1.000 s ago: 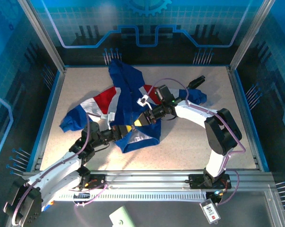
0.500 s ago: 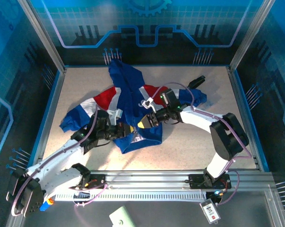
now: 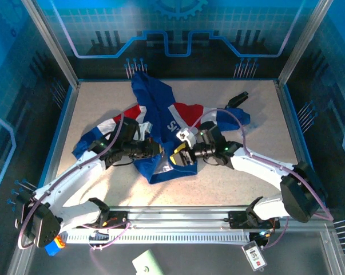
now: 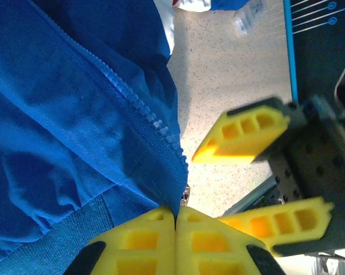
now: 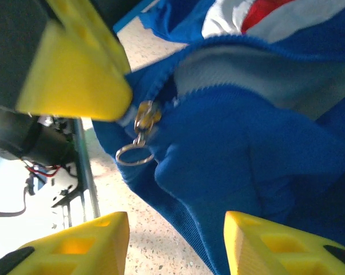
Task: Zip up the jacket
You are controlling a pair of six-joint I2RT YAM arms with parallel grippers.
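**Item 1. Left hand** (image 4: pixel 175 216). Nearest entry, well above the desk (image 3: pixel 98 97) and left of centre. The yellow fingers are pressed flat together and clamped on the bottom edge of the jacket (image 3: pixel 161 112), at the foot of its zipper.

**Item 2. Right hand** (image 5: pixel 176 220). Just to the right of the left hand, with its tips facing it; the two are near but apart. The fingers are spread and pinch nothing. In the right wrist view the jacket's blue lower edge lies in the gap between them; whether it touches either finger cannot be told.

**Item 3. Metal zipper pull** (image 5: pixel 143 119). At the foot of the front opening, right against the left hand's fingertip. It ends in a ring that hangs over blue fabric. Beyond it the two front edges part and show a paler lining.

**Item 4. Zipper teeth** (image 4: pixel 132 98). Blue. One row runs from the left hand's grip along the front edge, beside the ribbed hem (image 4: pixel 58 235).

**Item 5. Jacket, general.** Lies crumpled at mid-desk, with the hem toward the arms and the hood (image 3: pixel 151 86) toward the far edge. Royal blue, with red and white panels across chest and sleeves. The white lettering is partly covered.

**Item 6. Small black object** (image 3: pixel 236 98). On the far part of the desk, on the right arm's side. It sits just beyond a sleeve and well apart from both hands.
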